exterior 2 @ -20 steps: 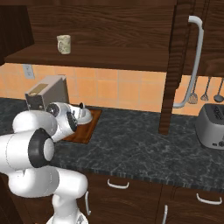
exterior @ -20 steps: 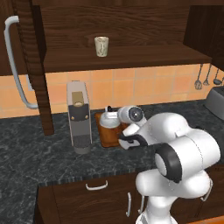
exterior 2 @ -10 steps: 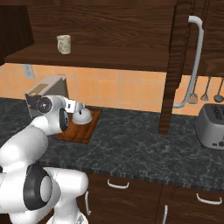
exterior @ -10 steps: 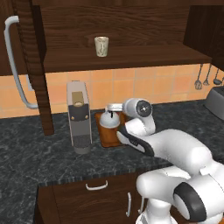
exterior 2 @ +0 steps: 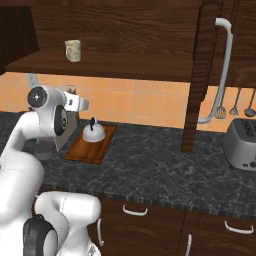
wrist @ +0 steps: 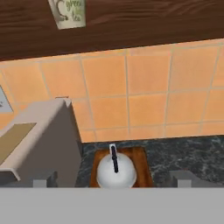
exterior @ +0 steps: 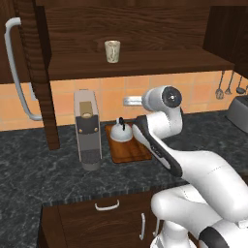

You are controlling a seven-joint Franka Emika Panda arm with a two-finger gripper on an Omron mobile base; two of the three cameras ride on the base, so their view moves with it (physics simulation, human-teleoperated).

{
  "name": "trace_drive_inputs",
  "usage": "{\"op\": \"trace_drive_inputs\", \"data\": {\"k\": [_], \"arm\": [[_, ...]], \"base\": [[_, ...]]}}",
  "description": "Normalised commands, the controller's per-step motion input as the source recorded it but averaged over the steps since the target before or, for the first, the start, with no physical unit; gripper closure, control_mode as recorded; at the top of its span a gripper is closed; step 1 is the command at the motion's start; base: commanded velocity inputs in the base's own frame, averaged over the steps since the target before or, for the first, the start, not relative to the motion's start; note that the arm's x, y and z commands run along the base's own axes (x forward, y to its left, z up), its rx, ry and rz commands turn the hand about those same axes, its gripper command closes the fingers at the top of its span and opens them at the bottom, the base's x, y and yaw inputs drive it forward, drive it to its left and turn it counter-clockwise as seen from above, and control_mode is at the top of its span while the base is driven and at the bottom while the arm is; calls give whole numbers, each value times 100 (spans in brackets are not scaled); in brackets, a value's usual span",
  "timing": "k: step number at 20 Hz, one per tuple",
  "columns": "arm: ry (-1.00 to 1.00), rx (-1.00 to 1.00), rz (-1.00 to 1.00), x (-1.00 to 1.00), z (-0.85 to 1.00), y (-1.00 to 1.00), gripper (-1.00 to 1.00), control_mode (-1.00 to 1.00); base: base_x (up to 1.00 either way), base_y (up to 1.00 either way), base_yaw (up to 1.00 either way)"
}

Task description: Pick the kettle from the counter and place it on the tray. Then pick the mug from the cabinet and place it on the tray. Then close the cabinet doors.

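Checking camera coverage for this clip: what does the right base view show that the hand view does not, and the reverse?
Right base view alone: a toaster at the right, hanging utensils and an open cabinet door with its silver handle. Hand view alone: the hand's two tips standing wide apart, empty, and printed lettering on the mug. Shared: the kettle sitting on the tray, the mug on the cabinet shelf, the coffee machine and the orange tiles.

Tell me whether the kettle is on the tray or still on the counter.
On the tray. The kettle stands upright on the tray, with the wooden board visible around its base; nothing grips it.
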Motion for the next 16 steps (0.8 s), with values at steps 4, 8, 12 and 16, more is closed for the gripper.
{"op": "trace_drive_inputs", "data": {"k": [4,8,12,16], "arm": [[-11,0,0,-52,78,5,-100,-100],[-26,0,1,-35,78,10,-100,-100],[-17,0,0,-18,74,11,-100,-100],[-2,-1,0,-8,56,12,-100,-100]], "base": [[0,0,0],[0,0,0],[0,0,0],[0,0,0]]}}
